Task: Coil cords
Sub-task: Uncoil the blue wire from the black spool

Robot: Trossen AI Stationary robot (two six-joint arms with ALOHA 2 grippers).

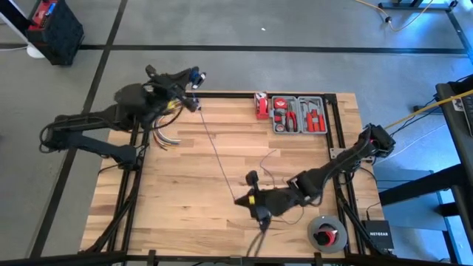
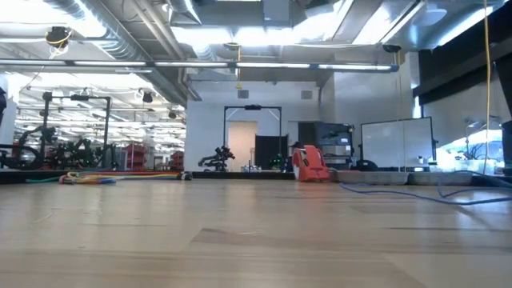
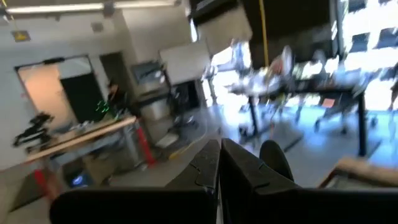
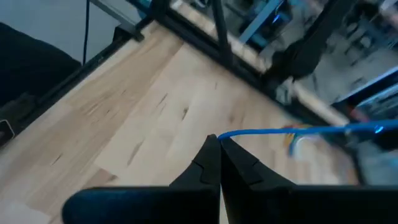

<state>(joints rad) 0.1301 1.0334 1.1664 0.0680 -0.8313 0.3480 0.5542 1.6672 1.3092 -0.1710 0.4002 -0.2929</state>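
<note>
The cord [image 1: 219,155], a very thin blue-violet wire, runs in a straight line over the wooden table [image 1: 170,199] from my left gripper [image 1: 196,106] at the far left corner to my right gripper [image 1: 239,199] near the front middle. Both grippers are shut. The right wrist view shows the blue cord [image 4: 280,131] leaving the shut fingertips [image 4: 219,138]. A loose stretch of cord [image 1: 269,159] lies on the table beside the right arm and shows in the low view [image 2: 400,190]. In the left wrist view my left gripper [image 3: 219,144] points out level at the room. My left gripper is shut where the cord's far end [image 1: 200,111] reaches it, held above the table's far left corner. The fingers themselves hide the place of contact, and the left wrist view shows no cord. My right gripper pinches the cord [image 4: 225,135] between the free ends of its two fingers, slanting down toward the table. From there the cord runs off straight toward the left arm, clear of the table.
A grey tray of red-handled tools [image 1: 299,114] and a red tape measure [image 1: 261,105] stand at the far edge. A bundle of coloured wires [image 1: 164,137] lies on the table by the left arm. A round spool [image 1: 327,233] sits at the front right corner.
</note>
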